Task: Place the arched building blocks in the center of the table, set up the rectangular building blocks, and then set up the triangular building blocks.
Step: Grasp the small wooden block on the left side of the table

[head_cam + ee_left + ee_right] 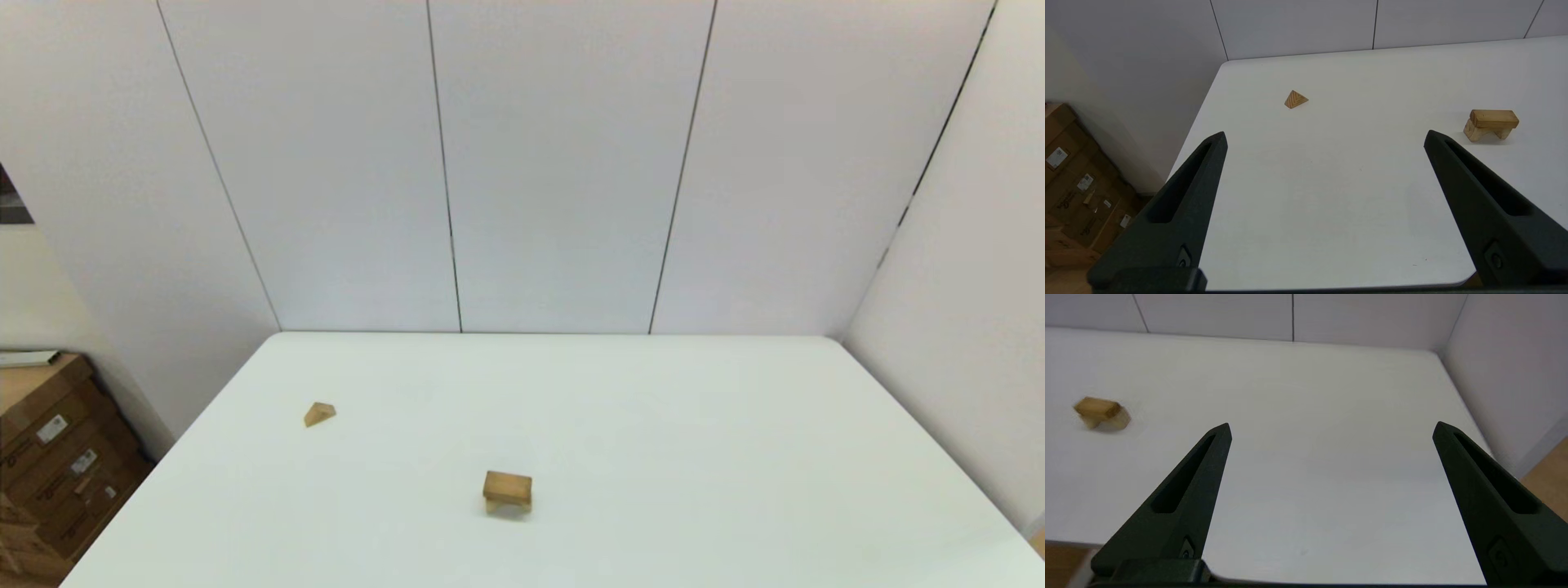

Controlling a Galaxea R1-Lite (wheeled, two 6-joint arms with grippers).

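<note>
Triangular block [1295,99] beyond open left gripper [1325,136].

We hold both arms drawn back at the near side, out of the head view. Our left gripper [1325,136] hangs with its two black fingers [1180,208] spread wide apart, nothing between them. Our right gripper [1331,428] matches it: fingers [1184,498] wide apart, tips raised and clear, gripping nothing, touching nothing.
</note>
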